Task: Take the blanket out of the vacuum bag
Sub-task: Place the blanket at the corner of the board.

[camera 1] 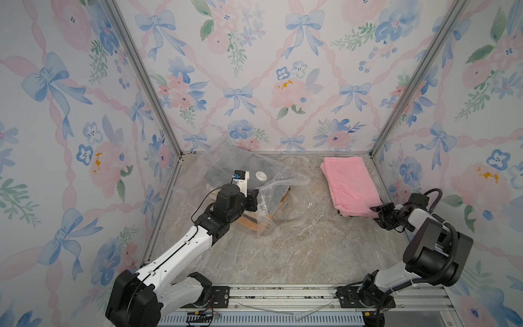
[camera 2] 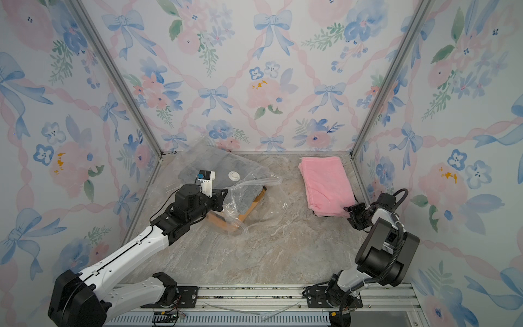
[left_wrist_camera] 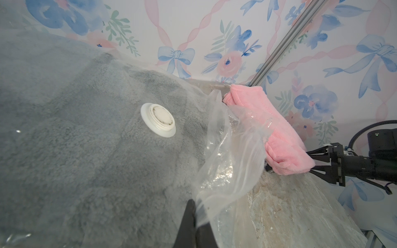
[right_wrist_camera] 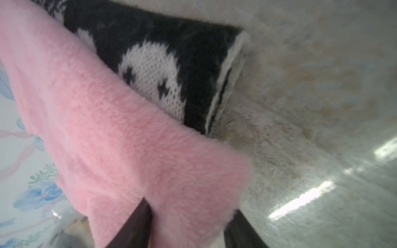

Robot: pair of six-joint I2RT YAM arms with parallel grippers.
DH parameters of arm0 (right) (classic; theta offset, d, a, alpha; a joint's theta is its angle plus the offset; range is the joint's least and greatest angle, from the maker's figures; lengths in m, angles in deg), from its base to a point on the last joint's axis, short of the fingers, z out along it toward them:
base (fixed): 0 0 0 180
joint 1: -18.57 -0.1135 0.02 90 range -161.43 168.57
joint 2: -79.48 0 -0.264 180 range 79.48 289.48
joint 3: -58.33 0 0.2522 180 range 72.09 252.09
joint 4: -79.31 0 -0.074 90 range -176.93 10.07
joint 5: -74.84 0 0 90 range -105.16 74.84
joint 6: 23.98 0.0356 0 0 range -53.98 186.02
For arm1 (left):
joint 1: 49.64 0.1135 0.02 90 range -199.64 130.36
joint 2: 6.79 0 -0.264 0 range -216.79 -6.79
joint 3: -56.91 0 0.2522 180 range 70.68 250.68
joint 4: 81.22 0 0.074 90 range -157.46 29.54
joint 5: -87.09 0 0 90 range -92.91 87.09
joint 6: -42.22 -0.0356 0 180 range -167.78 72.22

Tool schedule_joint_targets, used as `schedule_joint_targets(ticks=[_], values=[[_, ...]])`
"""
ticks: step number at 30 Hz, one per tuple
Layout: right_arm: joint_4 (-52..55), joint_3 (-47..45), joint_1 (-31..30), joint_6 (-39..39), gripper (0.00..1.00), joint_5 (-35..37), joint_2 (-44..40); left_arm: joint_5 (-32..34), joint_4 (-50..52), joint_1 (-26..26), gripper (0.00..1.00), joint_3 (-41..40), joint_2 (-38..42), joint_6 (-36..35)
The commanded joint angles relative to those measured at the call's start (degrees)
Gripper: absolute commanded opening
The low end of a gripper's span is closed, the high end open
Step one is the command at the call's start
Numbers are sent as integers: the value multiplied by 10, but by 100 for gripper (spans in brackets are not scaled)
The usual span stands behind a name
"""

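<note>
Nearest, a slotted aluminium rail (camera 1: 283, 294) carries both arm bases at the edge of a marbled beige-grey counter (camera 1: 297, 249). Further in, the left pincer (camera 1: 252, 199) is pressed together on a crumpled flap of the vacuum bag (camera 1: 278, 186), a clear crinkly film whose thicker strip edges curl loose beside it. The bag lies at the counter's left rear, with its far end leaning up against the back wall (camera 1: 254, 70).

Under the film sits the grey blanket (left_wrist_camera: 86, 139), a nubby folded fleece. A round white valve cap (left_wrist_camera: 158, 119) is on the bag's upper face. A flat orange-tan thing (camera 2: 216, 220) shows beneath the grey, on the near side.

By the right wall, the right pincer (camera 1: 375, 214) has its black fingers (right_wrist_camera: 137, 225) set either side of the pink blanket (camera 1: 349, 184) at its near corner. I cannot tell whether they squeeze it. The pink blanket is plush, folded oblong, and well apart from the bag. A black-and-white knit (right_wrist_camera: 150, 64) lies flat beneath it. The back wall is papered with blue bows and pink flowers.
</note>
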Motion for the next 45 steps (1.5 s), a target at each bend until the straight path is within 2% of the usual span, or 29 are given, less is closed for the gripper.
schedule_joint_targets(ticks=[1, 2, 8, 9, 15, 19, 22, 28, 30, 31, 35, 37, 38, 42, 45], values=[[13, 29, -2, -5, 42, 10, 2, -5, 0, -8, 0, -6, 10, 14], [30, 40, -6, -12, 38, 21, -6, -3, 0, -10, 0, -7, 11, 15], [114, 94, -22, -67, 3, 78, -46, 2, -12, -17, 0, -14, 13, 23], [122, 106, -26, -74, 0, 84, -48, 2, -13, -17, 0, -14, 13, 23], [164, 187, -68, -124, 0, 132, -43, 6, -1, -18, 0, -6, 10, 12], [205, 238, -116, -173, 0, 235, -52, 9, 4, -19, 0, -5, 14, 14], [204, 227, -130, -185, 0, 324, -71, 12, 4, -20, 0, -10, 18, 20], [173, 170, -105, -199, 1, 356, -58, 15, 19, -22, 0, -2, 22, 15], [162, 154, -105, -202, 5, 368, -51, 21, 27, -22, 0, 3, 24, 11], [155, 149, -105, -204, 11, 371, -48, 21, 30, -22, 0, 5, 26, 10], [147, 150, -105, -208, 56, 372, -36, 20, 38, -22, 0, 9, 32, 10], [156, 161, -110, -209, 72, 371, -41, 24, 44, -23, 0, 10, 34, 10], [159, 168, -115, -210, 76, 380, -48, 27, 47, -23, 0, 11, 34, 9], [159, 207, -145, -218, 83, 396, -81, 34, 60, -22, 0, 14, 34, 6], [131, 257, -157, -232, 87, 346, -58, 41, 70, -22, 0, 25, 22, 0]])
